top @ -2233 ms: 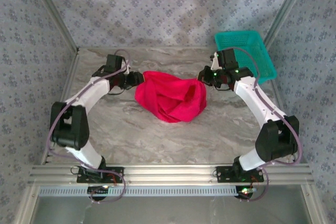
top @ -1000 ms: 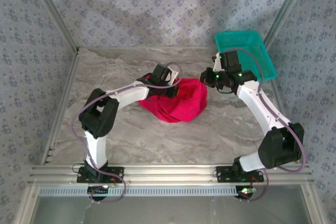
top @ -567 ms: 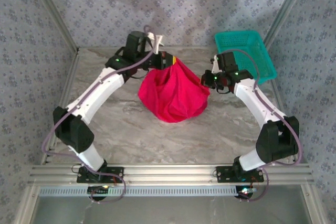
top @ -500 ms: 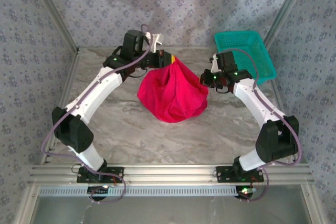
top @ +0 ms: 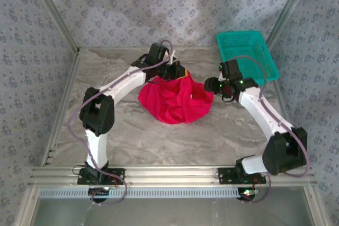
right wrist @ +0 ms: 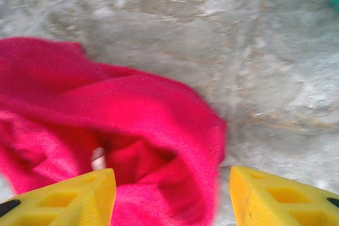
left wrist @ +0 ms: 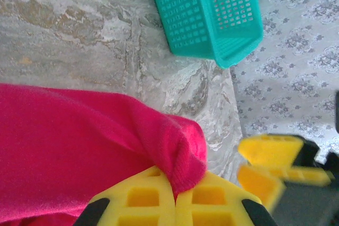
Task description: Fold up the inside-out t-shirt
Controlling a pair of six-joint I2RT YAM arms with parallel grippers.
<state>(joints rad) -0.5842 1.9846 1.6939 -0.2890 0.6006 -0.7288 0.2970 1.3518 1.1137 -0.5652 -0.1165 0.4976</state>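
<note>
The crumpled red t-shirt point(top: 175, 101) lies mid-bench point(top: 116, 125) between the 2 arms. The left claw point(left wrist: 175, 191) is clenched on its far edge. The right claw point(right wrist: 170, 183) gapes released, with the shirt's right-hand fold directly ahead.

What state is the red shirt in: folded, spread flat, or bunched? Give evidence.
Bunched. The shirt lies as a rumpled heap on the table, one edge pinched in the shut left tool.
</note>
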